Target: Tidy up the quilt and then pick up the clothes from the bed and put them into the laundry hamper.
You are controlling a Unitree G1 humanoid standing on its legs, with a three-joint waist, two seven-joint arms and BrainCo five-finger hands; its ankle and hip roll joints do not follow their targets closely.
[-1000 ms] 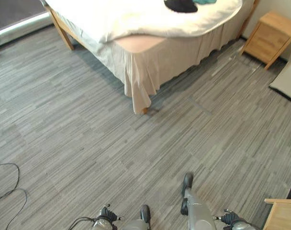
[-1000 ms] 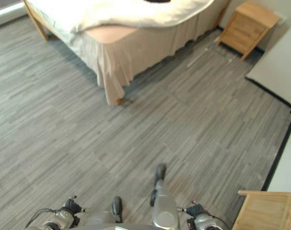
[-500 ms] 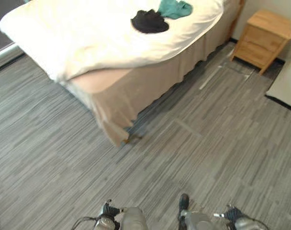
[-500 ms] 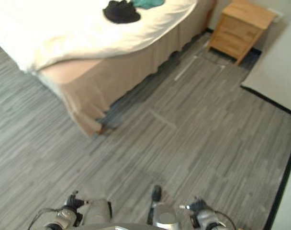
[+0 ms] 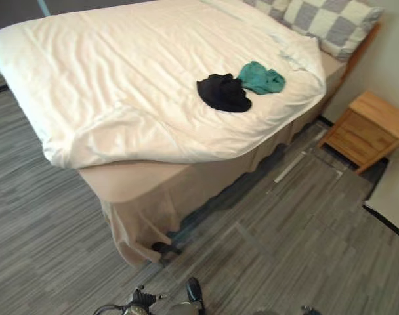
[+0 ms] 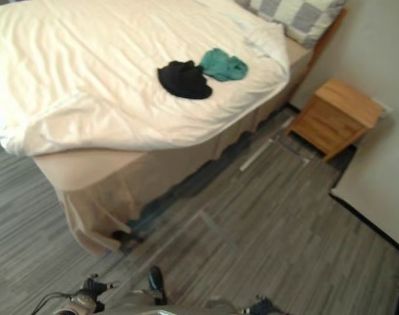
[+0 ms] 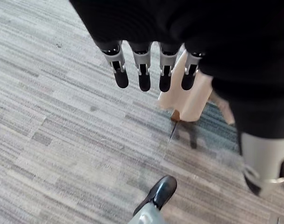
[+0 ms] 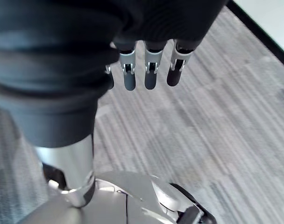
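A cream quilt (image 5: 121,79) covers the bed, with its near corner rumpled and pulled back off the beige bed skirt (image 5: 180,190). Two garments lie on it toward the far right: a black one (image 5: 223,92) and a teal one (image 5: 261,77) touching it. My left hand (image 7: 151,70) hangs over the grey floor with straight fingers and holds nothing; the bed skirt's corner shows just past it. My right hand (image 8: 149,70) also hangs over the floor, fingers straight and empty.
Checked pillows (image 5: 324,16) lie at the head of the bed. A wooden nightstand (image 5: 367,131) stands to the right of the bed. A pale wall (image 6: 377,190) with a dark skirting board stands at the right.
The camera has tilted up and come closer to the bed, so the whole quilt, both garments and the pillows are now in view. The things themselves have not moved.
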